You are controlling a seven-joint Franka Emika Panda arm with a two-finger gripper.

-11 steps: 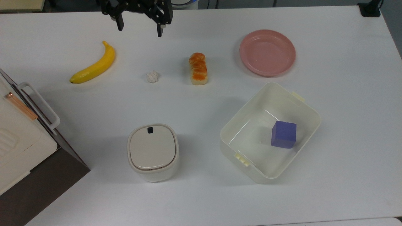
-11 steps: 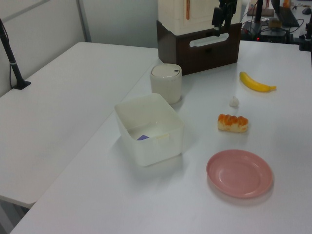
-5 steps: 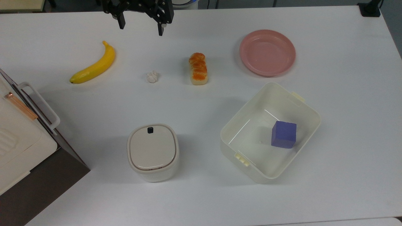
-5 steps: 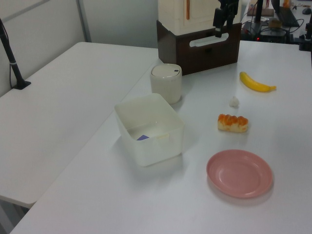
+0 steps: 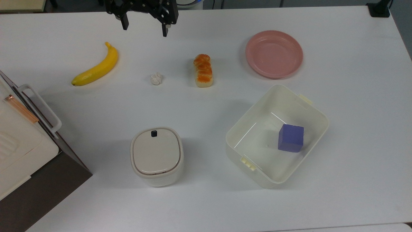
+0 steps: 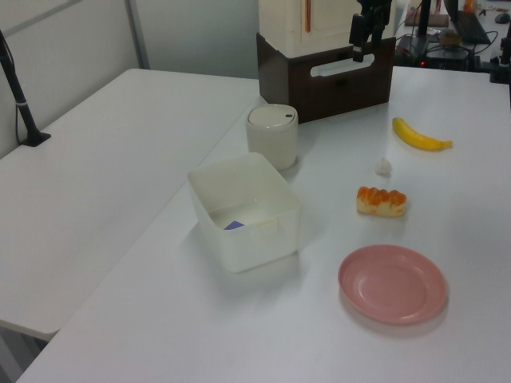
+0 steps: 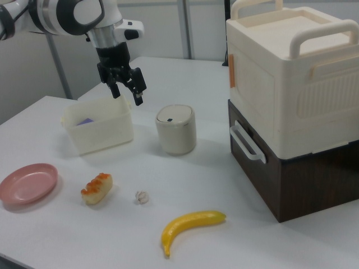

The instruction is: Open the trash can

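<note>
At the top view's upper edge: gripper (image 5: 145,29), at the same height as a second ago, fingers spread wide, holding nothing. Trash can (image 5: 156,156), lid closed, stands well apart, beside the tub (image 5: 313,111).

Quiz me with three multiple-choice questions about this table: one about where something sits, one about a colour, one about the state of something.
1. Where is the purple cube?
A. On the pink plate
B. In the lidless tub
C. On the trash can

2. What colour is the plate?
A. Pink
B. Green
C. Blue

3. How is the trash can lid?
A. Flipped up
B. Removed
C. Closed

Answers:
1 B, the cube lies on the tub's floor.
2 A, the plate's whole surface is pink in the top view.
3 C, the beige lid lies flat, and the gripper, fingers apart, hangs far from it.
</note>
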